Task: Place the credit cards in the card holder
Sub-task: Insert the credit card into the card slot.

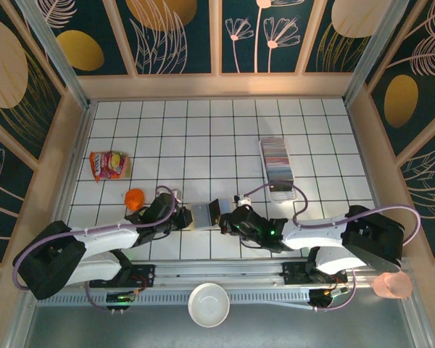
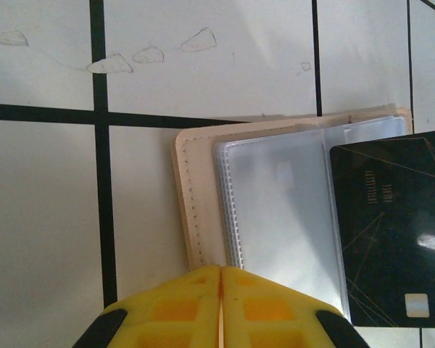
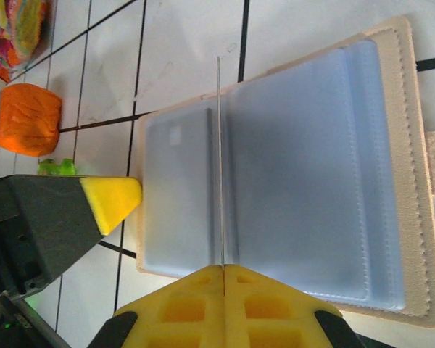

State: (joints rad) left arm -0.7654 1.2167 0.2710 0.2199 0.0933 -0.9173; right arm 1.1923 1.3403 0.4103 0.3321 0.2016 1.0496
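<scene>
The tan card holder (image 1: pixel 201 216) lies open on the tiles between both arms, its clear sleeves facing up (image 2: pixel 275 210) (image 3: pixel 312 181). My right gripper (image 3: pixel 223 267) (image 1: pixel 235 217) is shut on a dark credit card (image 2: pixel 391 217). The right wrist view shows this card edge-on as a thin line (image 3: pixel 219 145) standing over the sleeves. My left gripper (image 2: pixel 221 268) (image 1: pixel 180 217) is shut, with its tips at the holder's left edge; one yellow fingertip (image 3: pixel 112 199) touches that edge. The other credit cards (image 1: pixel 277 159) stand in a packed row at the back right.
The row of cards sits in a long clear tray (image 1: pixel 281 192). An orange lump (image 1: pixel 134 199) (image 3: pixel 29 119) and a colourful snack packet (image 1: pixel 109 165) lie to the left. A white bowl (image 1: pixel 208 304) and a pink cup (image 1: pixel 391 285) sit off the near edge.
</scene>
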